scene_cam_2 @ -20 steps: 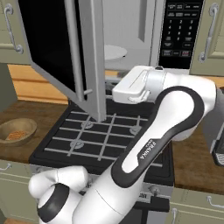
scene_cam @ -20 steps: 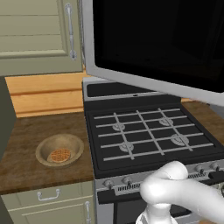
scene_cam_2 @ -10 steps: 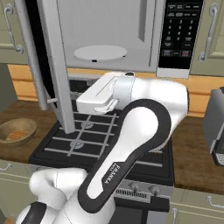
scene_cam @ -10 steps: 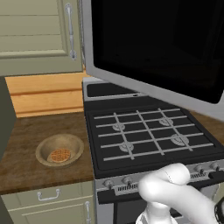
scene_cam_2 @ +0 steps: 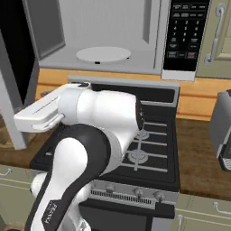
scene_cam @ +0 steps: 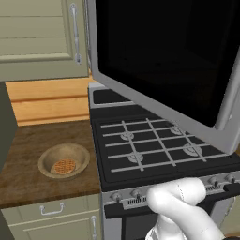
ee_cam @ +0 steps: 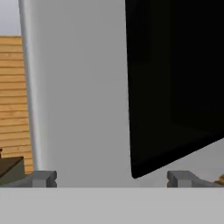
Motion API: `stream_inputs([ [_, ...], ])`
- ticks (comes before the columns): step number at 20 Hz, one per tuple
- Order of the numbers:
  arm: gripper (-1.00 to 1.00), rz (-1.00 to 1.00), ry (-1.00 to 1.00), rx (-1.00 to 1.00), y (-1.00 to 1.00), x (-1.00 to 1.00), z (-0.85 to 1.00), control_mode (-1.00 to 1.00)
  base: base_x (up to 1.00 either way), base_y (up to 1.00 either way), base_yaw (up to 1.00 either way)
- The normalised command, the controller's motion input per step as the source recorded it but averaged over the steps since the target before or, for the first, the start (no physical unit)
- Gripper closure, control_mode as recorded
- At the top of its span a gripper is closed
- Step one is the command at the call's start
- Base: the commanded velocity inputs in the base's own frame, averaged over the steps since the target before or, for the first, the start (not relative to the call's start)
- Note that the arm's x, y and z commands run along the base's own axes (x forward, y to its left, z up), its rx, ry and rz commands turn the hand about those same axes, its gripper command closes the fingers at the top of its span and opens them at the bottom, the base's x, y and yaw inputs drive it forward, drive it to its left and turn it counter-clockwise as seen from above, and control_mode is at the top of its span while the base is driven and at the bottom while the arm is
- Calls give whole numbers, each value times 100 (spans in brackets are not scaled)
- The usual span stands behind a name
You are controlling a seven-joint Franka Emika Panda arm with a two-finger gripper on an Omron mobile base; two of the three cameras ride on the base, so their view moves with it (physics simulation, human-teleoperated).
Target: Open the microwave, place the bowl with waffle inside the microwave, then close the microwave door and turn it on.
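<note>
From my left base camera the microwave door (scene_cam: 164,61) stands swung wide open, its long edge running out from the hinge side over the stove (scene_cam: 159,150) toward me and to the right, black glass facing my camera. Its vertical bar handle (scene_cam: 229,89) sits at the outer end, upright.

From the right base camera I look straight into the microwave (scene_cam_2: 113,31): the light grey cavity is open, the white turntable (scene_cam_2: 103,54) lies flat on its floor, and the dark button panel (scene_cam_2: 182,34) is to the right of the opening. The arm's white hand reaches out to the left, level, toward the door's edge (scene_cam_2: 11,113).

The hand camera faces the door close up: silver-grey frame (ee_cam: 78,96) and, beside it, the black window (ee_cam: 175,78). The gripper (ee_cam: 111,178) shows two fingers (ee_cam: 43,178) standing well apart, with nothing between them.

The bowl (scene_cam: 63,160) sits upright on the brown worktop (scene_cam: 28,145) just left of the stove, under the olive cabinet (scene_cam: 37,37). The waffle (scene_cam: 63,166) lies flat on the bowl's floor, grid side up. Being round, neither has a long axis I can name.
</note>
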Motion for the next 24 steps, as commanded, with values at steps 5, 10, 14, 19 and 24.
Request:
stream_inputs([
  [5, -100, 0, 0, -7, 99, -44, -1, -100, 0, 0, 0],
  [10, -100, 0, 0, -8, 100, -39, 0, -100, 0, 0, 0],
  [14, -100, 0, 0, -8, 99, -29, 0, -100, 0, 0, 0],
  [19, -100, 0, 0, -7, 87, -22, 0, -100, 0, 0, 0],
  [24, -100, 0, 0, -3, 70, -15, 0, -100, 0, 0, 0],
])
